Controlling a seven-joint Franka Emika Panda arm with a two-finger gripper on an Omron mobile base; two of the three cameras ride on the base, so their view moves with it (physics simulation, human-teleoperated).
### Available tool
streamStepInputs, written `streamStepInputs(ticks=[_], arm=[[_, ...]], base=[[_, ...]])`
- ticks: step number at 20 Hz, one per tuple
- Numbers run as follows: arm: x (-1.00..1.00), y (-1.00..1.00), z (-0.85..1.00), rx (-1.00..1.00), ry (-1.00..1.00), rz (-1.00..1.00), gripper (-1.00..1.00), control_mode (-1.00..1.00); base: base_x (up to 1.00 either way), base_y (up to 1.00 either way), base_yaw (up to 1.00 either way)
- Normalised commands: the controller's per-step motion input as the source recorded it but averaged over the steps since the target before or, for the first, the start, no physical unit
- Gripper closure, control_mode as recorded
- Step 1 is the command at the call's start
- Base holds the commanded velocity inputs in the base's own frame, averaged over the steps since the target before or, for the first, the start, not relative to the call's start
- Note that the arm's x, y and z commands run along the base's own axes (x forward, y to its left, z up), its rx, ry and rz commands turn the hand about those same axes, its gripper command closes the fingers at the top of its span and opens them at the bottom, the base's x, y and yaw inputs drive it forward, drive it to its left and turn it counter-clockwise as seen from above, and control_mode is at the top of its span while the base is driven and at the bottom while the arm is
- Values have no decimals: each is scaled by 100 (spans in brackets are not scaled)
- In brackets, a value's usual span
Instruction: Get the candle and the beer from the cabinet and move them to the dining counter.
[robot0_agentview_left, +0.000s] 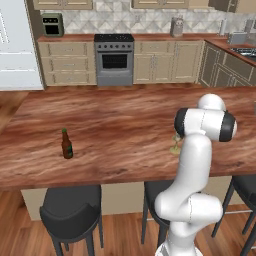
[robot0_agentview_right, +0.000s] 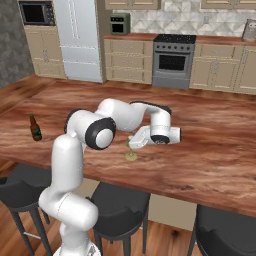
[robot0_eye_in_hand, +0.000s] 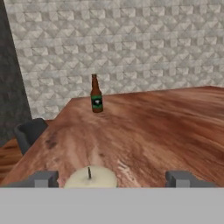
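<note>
Both base views look forward and down from behind the arm, one from its left, one from its right, sharing the wood table (robot0_agentview_left: 125, 125) and the beer (robot0_agentview_left: 66, 145). The hand view sits low and close over the table, facing along it toward the beer.

One beer (robot0_agentview_left: 66, 145) bottle stands on the desk (robot0_agentview_left: 120, 125). One candle (robot0_agentview_right: 130, 151) sits on the same desk. Three black stools (robot0_agentview_left: 71, 210) line the near edge of the desk in the left base view, one of them partly behind the arm. Against the far wall there is one stove (robot0_agentview_left: 114, 59), one white fridge (robot0_agentview_right: 80, 40), and one small dark oven (robot0_agentview_left: 52, 24) on the back counter.
</note>
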Motion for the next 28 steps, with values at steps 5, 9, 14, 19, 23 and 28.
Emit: streamStepInputs(ticks=[5,9,14,19,23,28], arm=[[0,0,27,0,0,0,-100,-100],[-14,-2,57,-1,-1,0,-100,-100],[-28,0,69,-7,-1,0,-100,-100],[-49,1,85,-9,0,-4,-100,-100],[-69,9,78,-8,0,-15,-100,-100],[-97,24,49,-5,2,-26,-100,-100]], base=[[0,0,0],[0,0,0],[0,0,0],[0,0,0],[0,0,0],[0,0,0]])
